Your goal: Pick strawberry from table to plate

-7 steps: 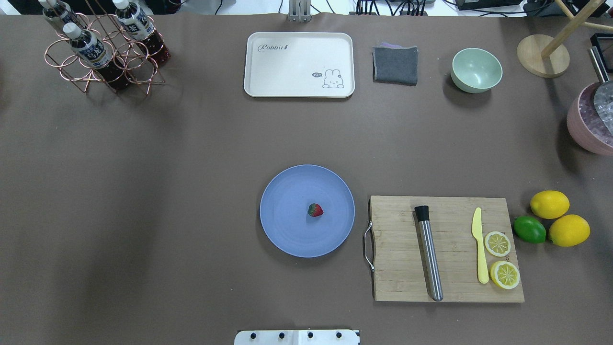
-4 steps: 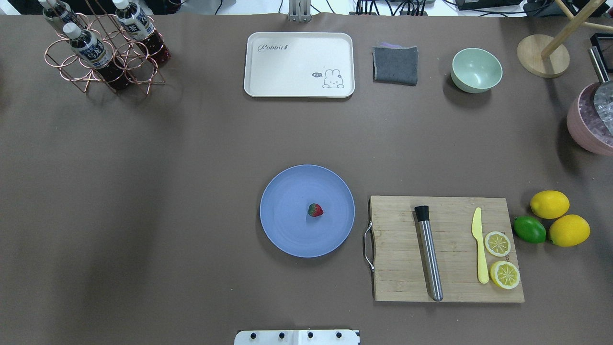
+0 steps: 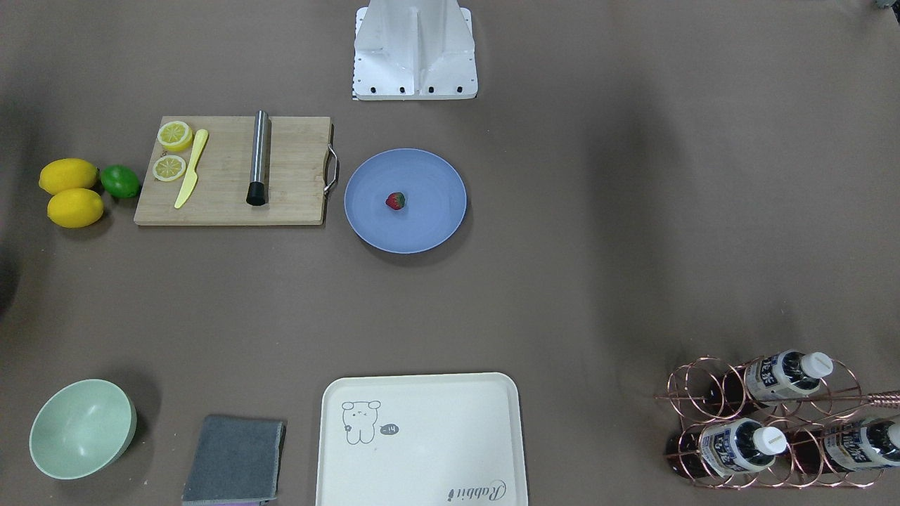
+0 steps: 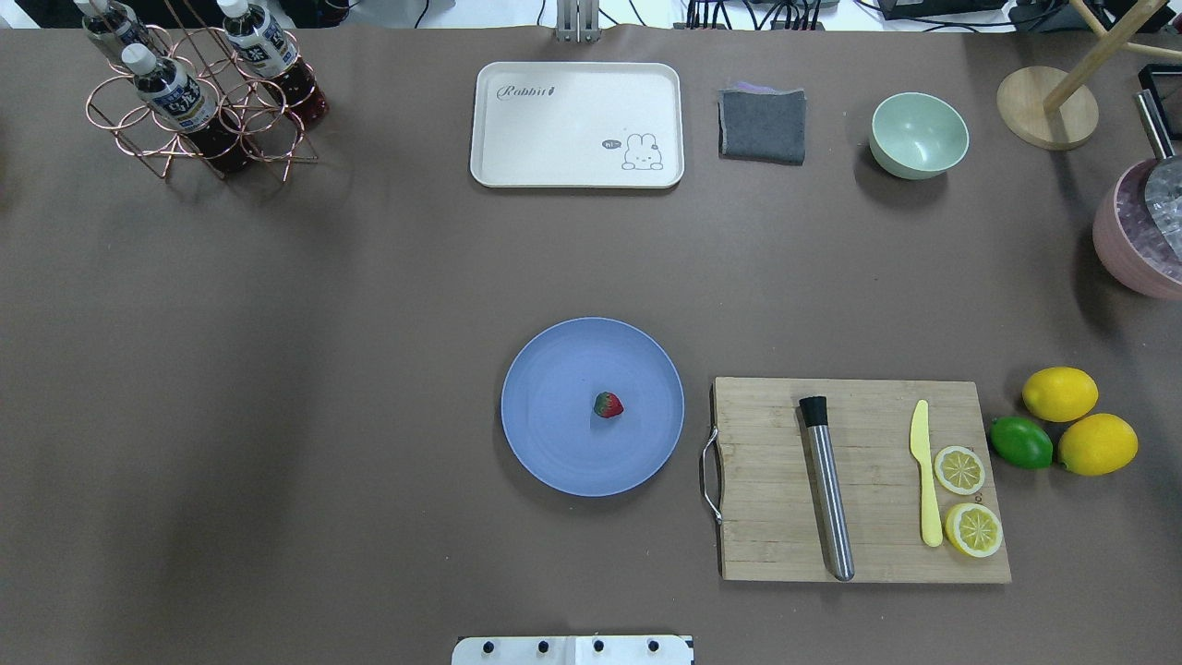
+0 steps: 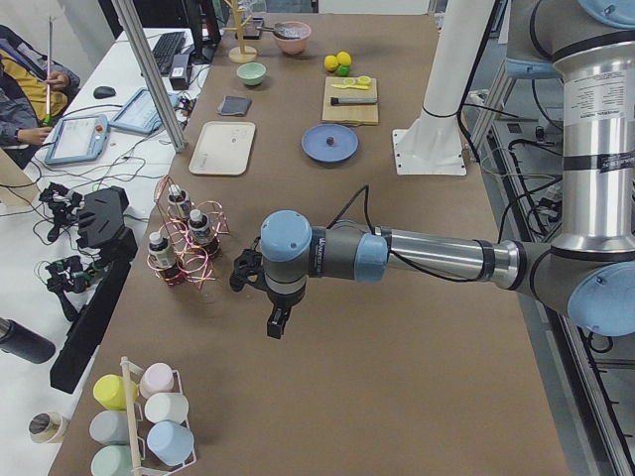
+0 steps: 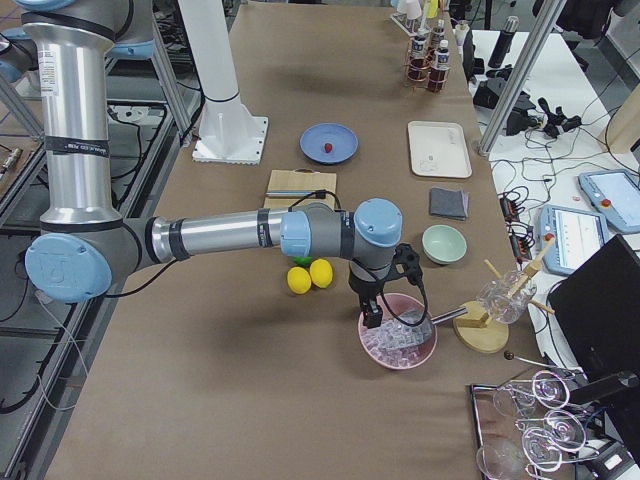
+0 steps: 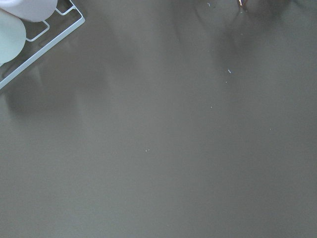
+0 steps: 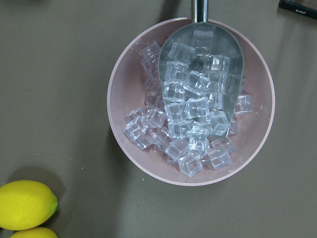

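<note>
The small red strawberry (image 4: 608,405) (image 3: 396,201) lies near the middle of the round blue plate (image 4: 554,369) (image 3: 429,176) on the brown table (image 4: 369,388). Neither gripper is near it, and both show only in the side views. My left gripper (image 5: 278,322) hangs over bare table far to the left, beyond the bottle rack; I cannot tell if it is open or shut. My right gripper (image 6: 370,318) hovers over the pink ice bowl (image 8: 190,101) at the far right; I cannot tell its state either.
Right of the plate, a wooden cutting board (image 4: 766,517) holds a steel muddler (image 4: 828,489), a yellow knife and lemon slices. Beside it lie lemons (image 4: 1060,393) and a lime. Along the far edge stand a cream tray (image 4: 577,125), grey cloth, mint bowl (image 4: 919,134) and bottle rack (image 4: 199,92).
</note>
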You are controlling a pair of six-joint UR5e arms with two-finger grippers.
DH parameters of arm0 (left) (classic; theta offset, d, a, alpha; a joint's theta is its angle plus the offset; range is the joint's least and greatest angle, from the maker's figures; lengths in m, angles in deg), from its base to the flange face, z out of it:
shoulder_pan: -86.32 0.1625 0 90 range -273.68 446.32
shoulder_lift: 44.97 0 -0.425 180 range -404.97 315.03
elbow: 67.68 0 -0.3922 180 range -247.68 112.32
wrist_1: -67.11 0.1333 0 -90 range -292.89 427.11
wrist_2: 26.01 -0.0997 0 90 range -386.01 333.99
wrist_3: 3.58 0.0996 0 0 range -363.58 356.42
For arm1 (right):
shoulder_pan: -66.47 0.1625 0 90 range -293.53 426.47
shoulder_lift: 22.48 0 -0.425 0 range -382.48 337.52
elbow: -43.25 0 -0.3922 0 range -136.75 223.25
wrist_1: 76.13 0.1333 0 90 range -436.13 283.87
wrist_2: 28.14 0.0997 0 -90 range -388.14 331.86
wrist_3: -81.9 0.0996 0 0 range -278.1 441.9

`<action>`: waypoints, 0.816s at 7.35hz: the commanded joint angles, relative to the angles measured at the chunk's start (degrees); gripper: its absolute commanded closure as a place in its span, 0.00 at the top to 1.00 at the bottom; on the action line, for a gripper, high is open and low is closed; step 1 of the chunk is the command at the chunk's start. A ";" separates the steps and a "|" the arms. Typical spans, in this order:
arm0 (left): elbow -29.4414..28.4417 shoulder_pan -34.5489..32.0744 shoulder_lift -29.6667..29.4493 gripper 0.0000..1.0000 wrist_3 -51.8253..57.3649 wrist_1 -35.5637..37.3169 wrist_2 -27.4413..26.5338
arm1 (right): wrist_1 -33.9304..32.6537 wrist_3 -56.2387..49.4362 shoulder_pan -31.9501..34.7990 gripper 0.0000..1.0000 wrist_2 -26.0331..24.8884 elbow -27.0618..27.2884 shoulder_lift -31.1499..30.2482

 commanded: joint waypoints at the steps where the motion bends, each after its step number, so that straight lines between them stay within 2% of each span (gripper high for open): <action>1: -1.74 -0.13 -0.29 0.98 0.00 0.06 -0.77 | 0.00 0.01 0.00 1.00 -0.03 0.12 0.09; 3: -1.13 -0.57 0.49 0.98 0.35 -0.72 -5.13 | 0.09 -0.08 0.00 1.00 -0.12 0.12 0.61; 6: -0.26 -0.84 1.89 0.98 -0.62 -0.99 -4.81 | 0.09 0.01 0.00 1.00 0.05 0.83 0.26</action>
